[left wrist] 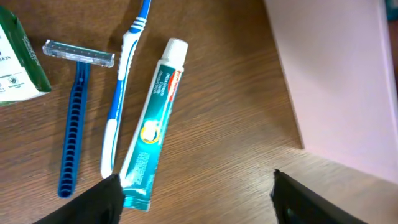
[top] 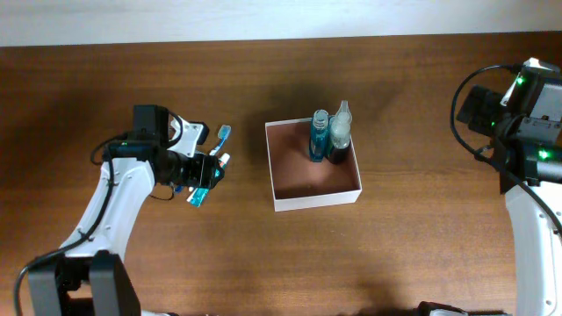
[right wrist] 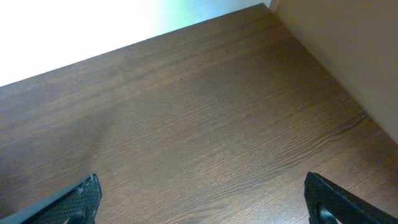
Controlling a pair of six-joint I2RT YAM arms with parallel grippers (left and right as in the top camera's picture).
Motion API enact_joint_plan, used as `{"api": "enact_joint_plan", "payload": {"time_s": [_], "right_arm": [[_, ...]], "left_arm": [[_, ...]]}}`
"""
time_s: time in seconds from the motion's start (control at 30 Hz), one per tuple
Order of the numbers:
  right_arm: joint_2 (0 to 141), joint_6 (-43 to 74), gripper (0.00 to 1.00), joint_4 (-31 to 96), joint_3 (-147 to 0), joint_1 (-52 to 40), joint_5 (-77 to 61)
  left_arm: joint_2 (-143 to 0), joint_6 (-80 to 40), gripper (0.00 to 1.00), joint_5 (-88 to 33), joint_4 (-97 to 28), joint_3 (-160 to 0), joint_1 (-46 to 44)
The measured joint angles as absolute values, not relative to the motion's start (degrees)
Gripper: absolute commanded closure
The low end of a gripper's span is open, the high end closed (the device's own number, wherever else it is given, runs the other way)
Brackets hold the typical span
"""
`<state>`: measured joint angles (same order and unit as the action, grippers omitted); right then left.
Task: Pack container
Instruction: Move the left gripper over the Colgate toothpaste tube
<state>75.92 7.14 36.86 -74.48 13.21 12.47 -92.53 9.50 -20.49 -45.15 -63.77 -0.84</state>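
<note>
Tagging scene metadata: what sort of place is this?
Probably a lab tabletop set up for a packing demo, not a real bathroom: a wood-grain table, toiletries laid out loose on it (toothpaste, toothbrush, razor), and a white-walled container holding two bottles.

Soap packet [left wrist: 18, 59] cut by left edge, toothbrush [left wrist: 118, 93] head cropped at top, container [left wrist: 336, 74] largely cropped

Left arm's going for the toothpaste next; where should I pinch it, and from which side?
Probably from above, across the toothpaste tube just below its cap: it lies flat, and the toothbrush beside it sits farthest away there.
</note>
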Motion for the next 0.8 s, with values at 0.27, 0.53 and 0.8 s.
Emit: {"api": "enact_joint_plan", "payload": {"time_s": [0.27, 0.53, 0.8], "right_arm": [[75.92, 7.14, 0.01, 36.86, -74.48, 13.21, 12.47], [75.92, 7.11, 0.01, 36.86, -74.48, 13.21, 12.47], [75.92, 7.11, 0.01, 36.86, -74.48, 13.21, 12.47]], "left_arm": [[-94.54, 10.7, 0.34, -9.45, -42.48, -63.77, -8.19], [-100.47, 10.94, 0.18, 0.56, -37.56, -63.77, -14.04], [-100.95, 11.16, 0.23, -1.06, -34.65, -63.77, -10.94]]}}
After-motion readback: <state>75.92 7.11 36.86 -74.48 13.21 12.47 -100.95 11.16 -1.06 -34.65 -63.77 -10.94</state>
